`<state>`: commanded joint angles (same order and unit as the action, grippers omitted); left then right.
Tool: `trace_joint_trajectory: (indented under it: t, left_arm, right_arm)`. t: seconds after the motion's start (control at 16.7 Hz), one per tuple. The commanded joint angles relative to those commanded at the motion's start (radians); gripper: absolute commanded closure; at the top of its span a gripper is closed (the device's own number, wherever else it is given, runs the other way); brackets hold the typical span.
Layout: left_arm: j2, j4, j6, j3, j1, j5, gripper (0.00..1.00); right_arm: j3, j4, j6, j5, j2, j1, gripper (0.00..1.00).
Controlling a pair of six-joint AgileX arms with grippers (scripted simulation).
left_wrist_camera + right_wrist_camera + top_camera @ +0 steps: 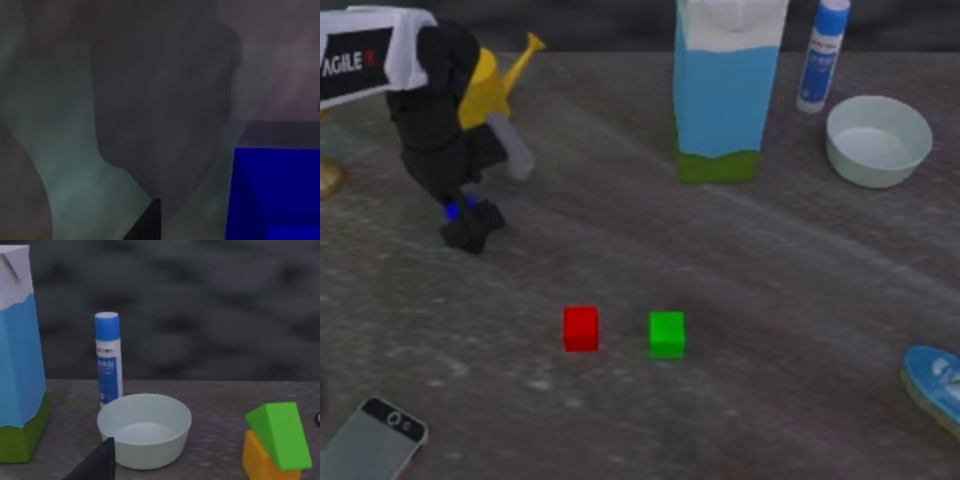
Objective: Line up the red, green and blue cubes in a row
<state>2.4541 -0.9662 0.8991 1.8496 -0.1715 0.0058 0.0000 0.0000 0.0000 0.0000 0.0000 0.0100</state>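
Blue cube [272, 192] fills one corner of my left wrist view, held by left tool [460, 215] overhead.

Left arm reaches down at the table's left, left gripper [460, 212] lowered; right arm unseen.

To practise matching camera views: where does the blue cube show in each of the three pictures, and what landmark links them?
Top view: blue cube at the left gripper, far left, mostly hidden.
Left wrist view: blue cube fills one corner, close up.
Right wrist view: not in it.
Shared landmark: the table, in every view.
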Motion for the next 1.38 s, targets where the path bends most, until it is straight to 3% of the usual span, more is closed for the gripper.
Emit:
trace_joint_trajectory:
  t: [0.36,0.96,1.38]
  left_arm:
    - [0.0,0.0,0.0,0.0,0.0,0.0,0.98]
    - [-0.023,-0.016,-0.008,0.002,-0.003,0.009,1.0]
    - [-0.084,-0.22,-0.008,0.137,0.013,0.008,1.0]
  right_arm:
    - [0.0,0.0,0.0,0.0,0.0,0.0,0.0]
    - [0.0,0.0,0.0,0.0,0.0,0.0,0.0]
    - [0.0,0.0,0.0,0.0,0.0,0.0,0.0]
